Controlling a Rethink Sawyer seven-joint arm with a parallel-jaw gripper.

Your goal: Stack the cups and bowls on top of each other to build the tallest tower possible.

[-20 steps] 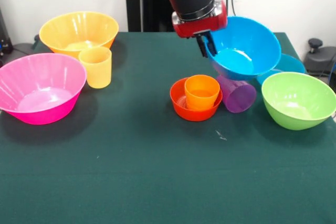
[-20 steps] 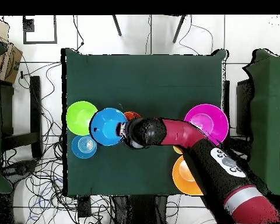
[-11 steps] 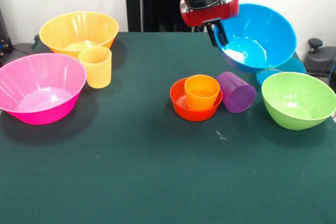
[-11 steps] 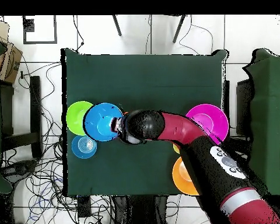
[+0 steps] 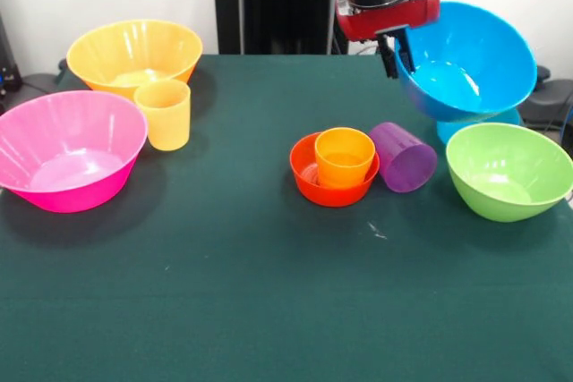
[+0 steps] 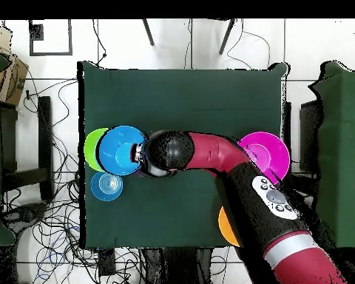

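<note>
up in the air, our pincer (image 5: 397,53) grips the blue bowl (image 5: 470,60) by its rim; below it we see the tower (image 5: 336,165) and purple cup (image 5: 405,157).

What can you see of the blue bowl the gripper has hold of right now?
The medium blue bowl is glossy plastic, round and deep, bright blue inside and out. It hangs clear of the table, tilted so its opening faces the front camera. The gripper is shut on its rim at the picture's left side. It sits above the small blue bowl and partly over the green bowl in the overhead view. Nothing else appears to touch it.
</note>
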